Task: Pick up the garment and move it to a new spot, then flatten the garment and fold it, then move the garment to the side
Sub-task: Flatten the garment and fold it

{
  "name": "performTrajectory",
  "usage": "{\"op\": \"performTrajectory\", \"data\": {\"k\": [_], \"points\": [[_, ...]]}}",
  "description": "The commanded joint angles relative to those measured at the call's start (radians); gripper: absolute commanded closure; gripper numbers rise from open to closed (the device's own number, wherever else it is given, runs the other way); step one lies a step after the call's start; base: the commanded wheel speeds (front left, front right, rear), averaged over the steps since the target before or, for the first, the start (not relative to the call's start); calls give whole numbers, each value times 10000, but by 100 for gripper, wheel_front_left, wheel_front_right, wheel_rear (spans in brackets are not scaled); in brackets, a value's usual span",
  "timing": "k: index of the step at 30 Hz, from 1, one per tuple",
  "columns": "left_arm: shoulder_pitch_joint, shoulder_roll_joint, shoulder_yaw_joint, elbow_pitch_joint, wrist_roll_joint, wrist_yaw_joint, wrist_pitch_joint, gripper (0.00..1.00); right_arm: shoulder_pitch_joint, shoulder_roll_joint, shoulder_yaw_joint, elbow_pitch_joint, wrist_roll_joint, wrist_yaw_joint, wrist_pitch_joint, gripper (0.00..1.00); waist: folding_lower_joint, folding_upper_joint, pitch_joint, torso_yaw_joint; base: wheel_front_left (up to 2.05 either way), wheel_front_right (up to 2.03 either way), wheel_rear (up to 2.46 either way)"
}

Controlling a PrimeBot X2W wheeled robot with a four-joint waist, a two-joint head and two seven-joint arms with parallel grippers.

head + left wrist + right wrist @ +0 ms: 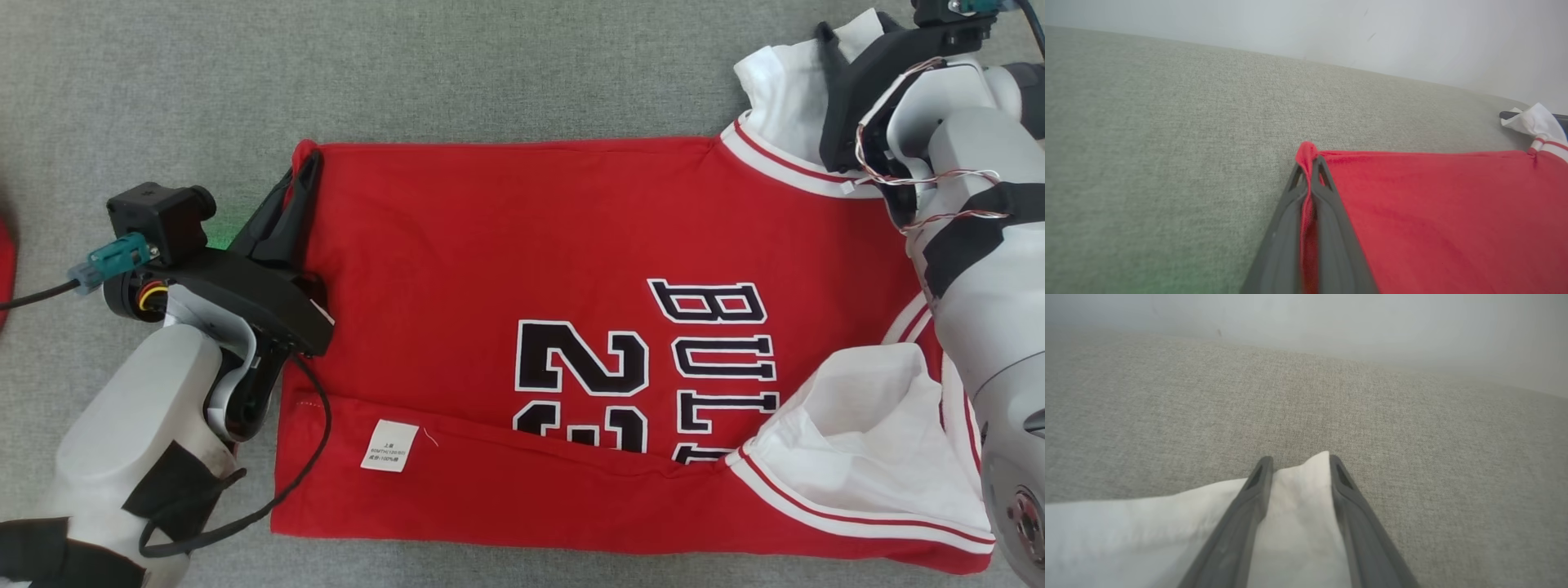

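Note:
The garment (pixel 531 245), a red jersey with black lettering and white sleeves, lies spread on the grey cloth surface (pixel 490 73), its near edge folded over. My left gripper (pixel 306 163) is shut on the garment's far left corner; the left wrist view has red cloth (pixel 1433 212) pinched between the left gripper's (pixel 1310 163) fingers. My right gripper (pixel 833 57) is at the far white sleeve (pixel 784 90). In the right wrist view the right gripper (pixel 1300 459) has its fingers apart, with a peak of white sleeve (pixel 1298 506) standing between them, unpinched.
The other white sleeve (pixel 873 425) lies bunched at the near right beside my right forearm. A white label (pixel 389 445) shows on the folded near edge. Something red (pixel 4 261) sits at the left edge. A pale wall (pixel 1331 24) rises behind the surface.

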Motion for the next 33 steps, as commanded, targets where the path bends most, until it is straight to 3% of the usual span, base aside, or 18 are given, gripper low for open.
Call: {"op": "performTrajectory", "data": {"k": [1,12,19,25,33], "points": [[-49,67,-20,76,-27,16,-52,100,-96,87,-32,56,-60,3,-77,100,-1,-1,-15,-37,0,0,0],[459,361,136,579,-377,21,-262,100,208,345,-58,-109,9,3,-2007,100,-1,-1,-853,-674,0,0,0],[1112,411,367,717,-408,21,-316,100,1368,535,496,-662,946,3,-3018,100,-1,-1,-1586,-1114,0,0,0],[1892,335,794,529,-177,77,-320,100,3228,243,1235,-2372,2369,3,-3232,100,-1,-1,-2173,-1275,0,0,0],[3099,120,1474,121,381,158,-318,100,6762,-668,1264,-6107,3917,3,-3242,100,-1,-1,-3015,-1340,0,0,0]]}}
